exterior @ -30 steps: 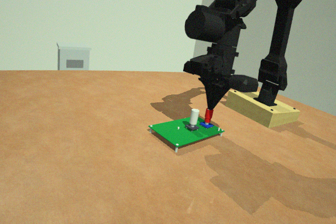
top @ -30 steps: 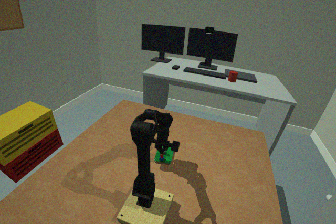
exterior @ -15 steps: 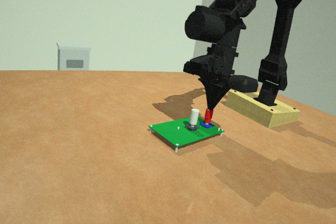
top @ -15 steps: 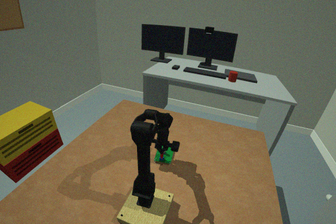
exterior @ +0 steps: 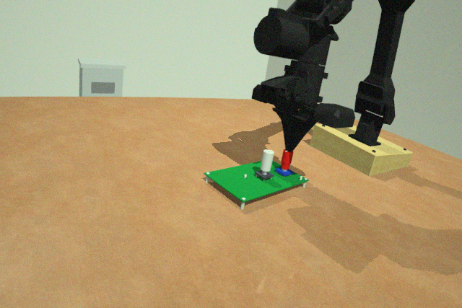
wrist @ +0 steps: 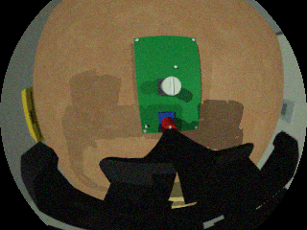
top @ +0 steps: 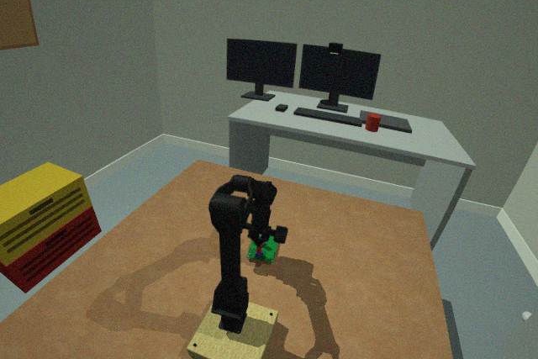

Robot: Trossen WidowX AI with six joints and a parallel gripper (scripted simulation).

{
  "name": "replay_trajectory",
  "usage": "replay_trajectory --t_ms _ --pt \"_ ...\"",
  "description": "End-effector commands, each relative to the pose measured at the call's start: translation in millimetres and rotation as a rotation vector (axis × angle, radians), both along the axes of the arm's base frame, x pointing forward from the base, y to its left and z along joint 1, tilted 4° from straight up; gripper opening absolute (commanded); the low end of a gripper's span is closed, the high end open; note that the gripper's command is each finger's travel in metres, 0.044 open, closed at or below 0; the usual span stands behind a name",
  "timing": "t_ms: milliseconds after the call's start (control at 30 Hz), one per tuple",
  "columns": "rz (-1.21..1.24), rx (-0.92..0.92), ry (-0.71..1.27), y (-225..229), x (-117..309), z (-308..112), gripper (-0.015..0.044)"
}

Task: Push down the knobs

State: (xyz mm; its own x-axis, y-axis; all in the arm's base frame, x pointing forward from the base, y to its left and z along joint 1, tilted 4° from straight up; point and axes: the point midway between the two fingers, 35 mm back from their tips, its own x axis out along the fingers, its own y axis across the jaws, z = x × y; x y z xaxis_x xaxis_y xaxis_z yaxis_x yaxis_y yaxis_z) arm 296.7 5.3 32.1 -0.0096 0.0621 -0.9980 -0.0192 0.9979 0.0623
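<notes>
The green circuit board (top: 270,255) (exterior: 229,181) (wrist: 184,53) stands on short white legs. A red knob (top: 259,250) (exterior: 285,161) (wrist: 167,123) is on the blue potentiometer (exterior: 284,172) (wrist: 166,115) near the board's edge on the robot's side. Only a sliver of shaft shows beneath it in the exterior view. A white knob (exterior: 266,161) (wrist: 172,86) stands upright on the dark potentiometer (exterior: 264,175) (wrist: 160,87), with a little shaft showing below. My gripper (exterior: 289,150) (wrist: 169,131) is shut and holds nothing; its tips are at the red knob's top and appear to touch it.
The white knob stands close beside the gripper tips. Small white pins (exterior: 245,176) (wrist: 176,67) stick up from the board. The arm's base sits on a pale wooden block (top: 256,337) (exterior: 343,155). A desk (top: 261,112) with monitors stands beyond the table.
</notes>
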Motion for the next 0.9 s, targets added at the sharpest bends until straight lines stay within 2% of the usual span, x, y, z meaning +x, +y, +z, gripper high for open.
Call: replay_trajectory --t_ms 0,667,867 --pt "-0.001 -0.004 0.014 0 2 -9 0.0000" --pt "-0.001 -0.004 0.014 -2 3 22 0.0000" --pt "-0.003 -0.001 0.022 -1 2 17 0.0157"
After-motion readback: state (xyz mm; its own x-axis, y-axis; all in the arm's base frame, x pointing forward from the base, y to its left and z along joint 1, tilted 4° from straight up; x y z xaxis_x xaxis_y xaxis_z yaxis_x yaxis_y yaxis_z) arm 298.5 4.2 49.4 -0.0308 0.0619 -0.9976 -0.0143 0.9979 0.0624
